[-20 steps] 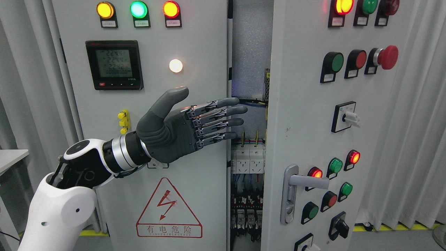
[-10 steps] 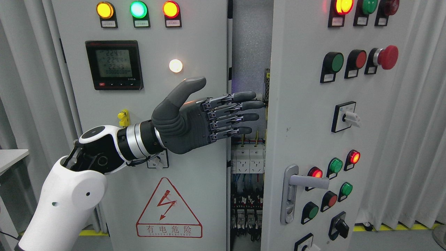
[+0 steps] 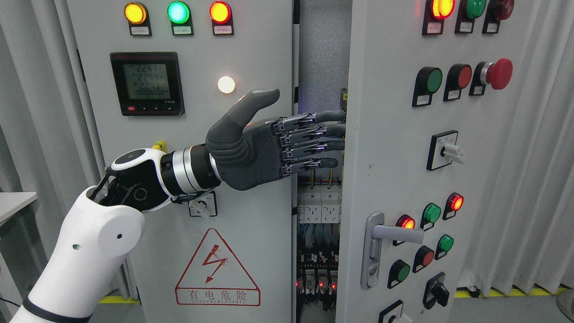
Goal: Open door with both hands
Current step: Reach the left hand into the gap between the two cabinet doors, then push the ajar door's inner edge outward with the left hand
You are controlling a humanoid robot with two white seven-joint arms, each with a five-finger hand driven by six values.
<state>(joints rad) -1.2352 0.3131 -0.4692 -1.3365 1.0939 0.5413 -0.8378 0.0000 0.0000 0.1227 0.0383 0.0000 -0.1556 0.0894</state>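
Standing tall at my right, the door (image 3: pixel 403 157) is ajar, its free edge toward me; my left hand (image 3: pixel 264 143) reaches level, palm sideways, thumb up, fingers (image 3: pixel 323 131) straight at that edge, grasping nothing.

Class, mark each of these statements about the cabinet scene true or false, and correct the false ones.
1. The left hand reaches into the gap between the doors. True.
2. The right door is fully shut. False: it stands ajar, wiring visible behind.
3. The hand grips the door handle. False: the handle is untouched, lower down.
4. The meter on the left door is lit. True.
5. The fingers are extended. True.
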